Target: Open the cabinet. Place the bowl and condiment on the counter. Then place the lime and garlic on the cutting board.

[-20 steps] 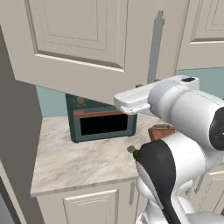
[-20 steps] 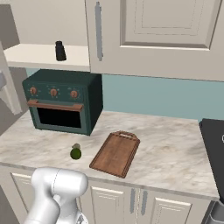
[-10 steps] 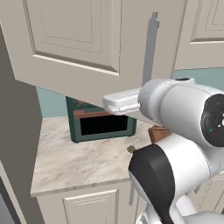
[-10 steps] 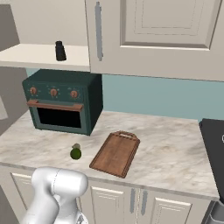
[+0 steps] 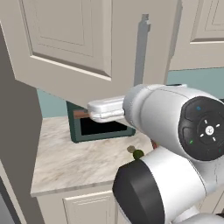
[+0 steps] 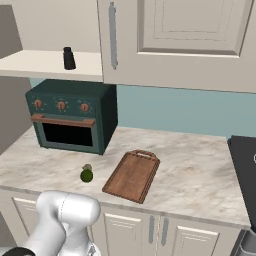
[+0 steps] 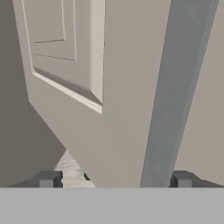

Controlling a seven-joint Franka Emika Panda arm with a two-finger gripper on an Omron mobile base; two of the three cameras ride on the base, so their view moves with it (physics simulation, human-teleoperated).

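The cabinet's left door stands swung open, and its long grey bar handle runs down between my fingertips. My gripper is open, its jaws wide apart around the door edge and handle, gripping nothing. The black condiment stands on the bared cabinet shelf. The lime lies on the counter with the small tan garlic touching it, left of the cutting board. The lime also peeks out beside my arm. The bowl is out of view.
A dark green toaster oven sits at the back left of the counter under the shelf. The cabinet's right door is closed. A black stove edge borders the counter on the right. My arm's bulky joints block much of the left base view.
My hand has moved left across the left base view, and the open door's handle has drifted slightly left with it. Nothing on the counter or shelf has moved.
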